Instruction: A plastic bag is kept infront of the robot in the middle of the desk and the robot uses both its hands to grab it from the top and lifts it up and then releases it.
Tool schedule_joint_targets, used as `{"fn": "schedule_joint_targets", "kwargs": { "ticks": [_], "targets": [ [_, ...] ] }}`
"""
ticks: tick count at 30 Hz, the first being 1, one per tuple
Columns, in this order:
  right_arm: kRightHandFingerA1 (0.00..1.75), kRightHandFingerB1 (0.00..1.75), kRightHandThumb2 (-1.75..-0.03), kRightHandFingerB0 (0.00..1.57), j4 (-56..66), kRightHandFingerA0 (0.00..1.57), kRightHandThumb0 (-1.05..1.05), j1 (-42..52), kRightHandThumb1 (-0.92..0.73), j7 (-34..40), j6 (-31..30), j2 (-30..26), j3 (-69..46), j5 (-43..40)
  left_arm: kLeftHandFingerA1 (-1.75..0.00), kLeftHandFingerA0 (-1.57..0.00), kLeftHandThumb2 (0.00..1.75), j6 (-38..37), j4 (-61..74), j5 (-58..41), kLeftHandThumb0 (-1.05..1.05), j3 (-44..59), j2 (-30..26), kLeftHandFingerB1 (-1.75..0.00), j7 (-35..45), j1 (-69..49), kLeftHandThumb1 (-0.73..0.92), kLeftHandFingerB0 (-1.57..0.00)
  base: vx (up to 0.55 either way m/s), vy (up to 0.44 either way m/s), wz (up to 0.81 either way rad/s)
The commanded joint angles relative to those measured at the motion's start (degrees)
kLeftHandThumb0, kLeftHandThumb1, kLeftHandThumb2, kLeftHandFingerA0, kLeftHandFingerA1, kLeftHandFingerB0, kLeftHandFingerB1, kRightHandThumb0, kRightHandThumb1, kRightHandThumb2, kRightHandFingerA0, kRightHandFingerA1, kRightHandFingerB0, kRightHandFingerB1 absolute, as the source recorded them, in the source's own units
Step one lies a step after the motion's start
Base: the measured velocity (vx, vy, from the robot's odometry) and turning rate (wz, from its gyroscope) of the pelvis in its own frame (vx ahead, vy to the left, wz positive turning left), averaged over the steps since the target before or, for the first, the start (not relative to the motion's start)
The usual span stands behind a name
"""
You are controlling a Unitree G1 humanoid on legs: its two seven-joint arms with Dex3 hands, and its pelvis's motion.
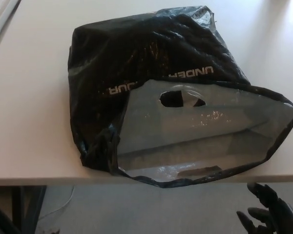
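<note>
So the black plastic bag point(151, 73) is lying on the desk point(29, 122), right up against the near edge, with its open mouth facing the robot and hanging slightly over that edge. You can see the grey inside and 2 handle cutouts. White lettering runs across the top, upside down. The right hand point(271, 212) sits below the desk edge at the near right corner, fingers spread apart, holding nothing, clear of the bag.

Pale beige desk point(29, 122) filling most of view, grey floor point(136, 209) below front edge, dark desk legs point(19, 204) lower left, soft daylight glare.
</note>
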State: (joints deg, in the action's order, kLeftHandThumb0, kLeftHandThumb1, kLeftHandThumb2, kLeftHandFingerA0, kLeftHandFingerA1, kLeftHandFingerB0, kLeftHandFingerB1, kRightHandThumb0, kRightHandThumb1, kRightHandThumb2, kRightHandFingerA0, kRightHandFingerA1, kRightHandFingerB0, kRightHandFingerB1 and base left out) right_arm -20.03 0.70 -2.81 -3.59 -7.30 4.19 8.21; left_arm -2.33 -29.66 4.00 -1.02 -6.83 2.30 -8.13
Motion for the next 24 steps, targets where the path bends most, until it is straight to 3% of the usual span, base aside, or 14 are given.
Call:
{"fn": "schedule_joint_targets", "kwargs": {
  "ticks": [1,2,3,4,6,9,10,12,13,14,15,24],
  "targets": [
    [0.64,0.56,-1.05,0.25,72.2,0.32,0.35,-6.1,-0.52,-14.2,12.6,-1.5,6.6,0.8,-0.40,-0.29,0.77,-26.8,26.8,-1.8,-0.51,9.4,2.2,-0.36,-9.9,-2.8,0.61,-0.14,0.00,0.000,0.00],
    [0.38,0.34,-0.77,0.11,58.9,0.25,-0.44,5.0,-0.67,-0.2,23.0,-0.4,0.8,-2.2,-0.40,-0.30,0.76,-29.7,26.3,-2.1,-0.49,11.0,2.2,-0.36,-10.3,-4.9,0.61,-0.14,0.00,0.000,0.00],
    [0.37,0.31,-0.59,0.26,50.2,0.45,-0.21,7.3,-0.64,4.6,24.3,-4.0,-5.5,8.7,-0.40,-0.30,0.76,-31.0,25.3,-1.2,-0.50,12.1,1.8,-0.36,-11.4,-5.2,0.60,-0.14,0.00,0.000,0.00],
    [0.37,0.31,-0.59,0.26,50.2,0.45,-0.21,7.3,-0.64,4.6,24.3,-4.0,-5.5,8.7,-0.40,-0.30,0.76,-31.0,25.3,-1.2,-0.50,12.1,1.8,-0.36,-11.4,-5.2,0.60,-0.14,0.00,0.000,0.00],
    [0.37,0.32,-0.64,0.18,32.8,0.33,-0.35,11.9,-0.57,10.0,29.0,-6.7,-11.3,7.7,-0.41,-0.31,0.74,-32.3,25.2,-0.9,-0.48,14.0,1.9,-0.36,-12.1,-7.3,0.57,-0.14,0.00,0.000,0.00],
    [0.38,0.32,-0.65,0.16,28.9,0.32,-0.38,13.8,-0.56,10.5,29.1,-8.0,-12.2,8.2,-0.40,-0.29,0.74,-33.1,25.8,-1.9,-0.47,15.0,2.5,-0.36,-11.1,-7.9,0.57,-0.15,0.00,0.000,0.00],
    [0.39,0.27,-0.69,0.07,25.4,0.24,-0.44,16.8,-0.53,11.1,30.8,-8.2,-12.3,8.3,-0.39,-0.29,0.71,-34.6,26.9,-1.9,-0.44,15.6,3.5,-0.35,-11.7,-8.2,0.55,-0.16,0.00,0.000,0.00],
    [0.32,0.21,-0.61,0.07,23.9,0.27,-0.42,19.0,-0.62,12.9,31.5,-8.1,-12.0,10.0,-0.39,-0.27,0.71,-35.1,27.2,-2.9,-0.44,16.0,3.5,-0.35,-10.5,-8.5,0.55,-0.15,0.00,0.000,0.00],
    [0.45,0.48,-0.99,0.00,23.3,0.00,-0.26,20.4,-0.52,12.8,32.2,-7.7,-12.1,9.5,-0.39,-0.27,0.72,-34.2,28.1,-3.1,-0.46,16.0,3.9,-0.35,-10.1,-8.9,0.55,-0.15,0.00,0.000,0.00],
    [0.45,0.48,-0.99,0.00,23.0,0.00,-0.26,20.9,-0.52,12.6,32.6,-7.5,-12.1,9.2,-0.39,-0.27,0.72,-33.8,28.5,-3.0,-0.46,16.0,4.1,-0.35,-9.9,-9.1,0.55,-0.15,0.00,0.000,0.00],
    [0.30,0.17,-0.60,0.00,21.2,0.19,-0.44,23.5,-0.63,13.6,34.5,-6.9,-12.3,9.4,-0.39,-0.28,0.72,-34.4,29.0,-2.7,-0.47,16.1,4.1,-0.35,-9.5,-10.0,0.55,-0.14,0.00,0.000,0.00],
    [0.29,0.22,-0.60,0.00,20.6,0.22,-0.43,33.2,-0.64,17.5,45.6,-3.6,-17.0,9.4,-0.39,-0.31,0.69,-41.5,28.1,-4.0,-0.41,18.2,6.5,-0.34,-8.3,-15.0,0.53,-0.13,0.00,0.000,0.00]
  ]
}}
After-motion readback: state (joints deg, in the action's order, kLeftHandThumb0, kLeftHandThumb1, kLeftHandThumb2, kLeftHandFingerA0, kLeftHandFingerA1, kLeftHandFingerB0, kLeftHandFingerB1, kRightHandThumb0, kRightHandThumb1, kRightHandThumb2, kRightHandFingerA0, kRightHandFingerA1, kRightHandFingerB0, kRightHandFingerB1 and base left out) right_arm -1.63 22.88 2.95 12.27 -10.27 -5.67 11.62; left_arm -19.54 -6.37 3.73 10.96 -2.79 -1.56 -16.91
